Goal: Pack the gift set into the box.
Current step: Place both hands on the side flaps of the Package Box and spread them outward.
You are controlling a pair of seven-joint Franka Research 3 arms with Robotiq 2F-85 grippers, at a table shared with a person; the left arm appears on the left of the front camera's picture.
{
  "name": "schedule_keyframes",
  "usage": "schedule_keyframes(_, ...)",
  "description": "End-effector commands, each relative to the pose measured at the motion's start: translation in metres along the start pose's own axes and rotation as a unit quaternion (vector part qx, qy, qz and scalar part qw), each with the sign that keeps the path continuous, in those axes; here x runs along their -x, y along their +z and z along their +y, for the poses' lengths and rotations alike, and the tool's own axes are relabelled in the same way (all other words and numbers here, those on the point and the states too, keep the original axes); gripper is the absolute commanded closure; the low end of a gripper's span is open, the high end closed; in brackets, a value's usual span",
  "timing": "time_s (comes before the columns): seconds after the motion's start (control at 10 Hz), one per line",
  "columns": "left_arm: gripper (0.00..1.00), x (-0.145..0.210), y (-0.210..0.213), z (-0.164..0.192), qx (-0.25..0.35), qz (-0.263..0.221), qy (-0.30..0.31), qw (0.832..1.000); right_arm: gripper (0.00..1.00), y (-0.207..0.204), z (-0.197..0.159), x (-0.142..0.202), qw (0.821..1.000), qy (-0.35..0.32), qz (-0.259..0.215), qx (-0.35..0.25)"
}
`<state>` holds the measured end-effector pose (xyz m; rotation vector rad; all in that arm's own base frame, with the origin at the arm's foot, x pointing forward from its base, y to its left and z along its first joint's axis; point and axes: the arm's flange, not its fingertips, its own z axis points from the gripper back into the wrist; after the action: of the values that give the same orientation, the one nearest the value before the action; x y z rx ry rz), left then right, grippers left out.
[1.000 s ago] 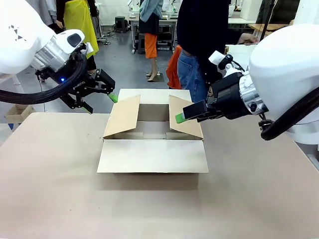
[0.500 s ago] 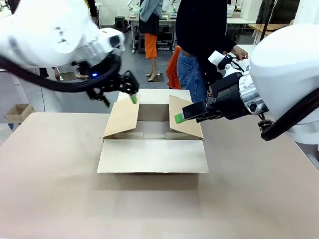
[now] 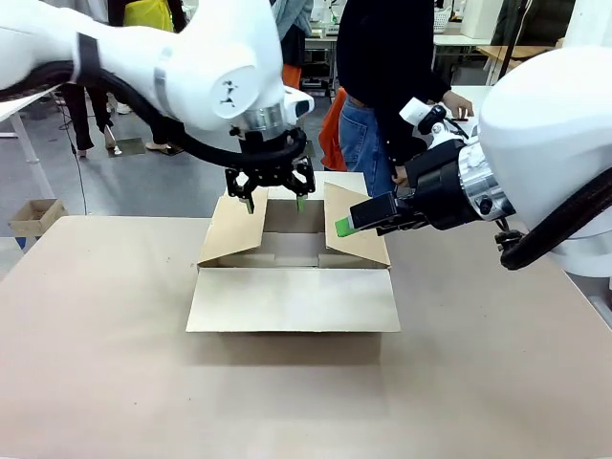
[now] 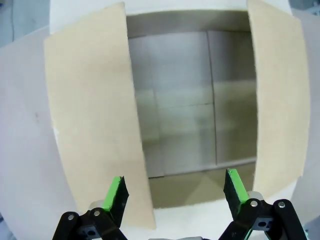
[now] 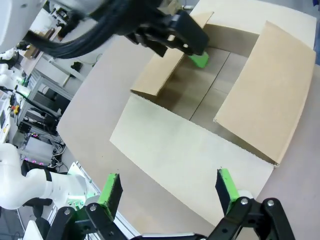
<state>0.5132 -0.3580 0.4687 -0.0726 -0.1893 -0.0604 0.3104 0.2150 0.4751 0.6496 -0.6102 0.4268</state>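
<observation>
We hover our left gripper, jaws apart, above the open box at frame centre. Our right gripper, likewise spread, sits right of it. The box looks empty, so fetching the gift set comes next.

Beyond the beige table, a grey floor (small carton at left) and far workbenches.

From the 6 o'clock edge, the front camera looks across the pale matte tabletop toward the person in a black top at 12 o'clock, with the plain brown corrugated cardboard carton at mid-distance. The left wrist camera hangs close over the carton, facing straight down inside. The right wrist camera views the carton obliquely from its 3 o'clock side, farther off, so all three share its interior.
</observation>
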Motion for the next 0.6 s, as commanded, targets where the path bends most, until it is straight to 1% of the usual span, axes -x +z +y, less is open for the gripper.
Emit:
schedule_keyframes(0.0,0.00,-0.022,-0.005,-0.019,-0.057,-0.005,0.046,0.997,0.00,-0.002,0.002,0.001,1.000,-0.006,-0.001,0.007)
schedule_keyframes(0.3,0.00,-0.027,-0.031,-0.007,-0.126,-0.014,0.023,0.992,0.00,-0.002,0.002,0.001,1.000,-0.006,-0.001,0.007)
schedule_keyframes(0.5,0.00,-0.024,-0.046,0.006,-0.164,-0.008,-0.012,0.986,0.00,-0.002,0.002,0.001,1.000,-0.006,-0.001,0.007)
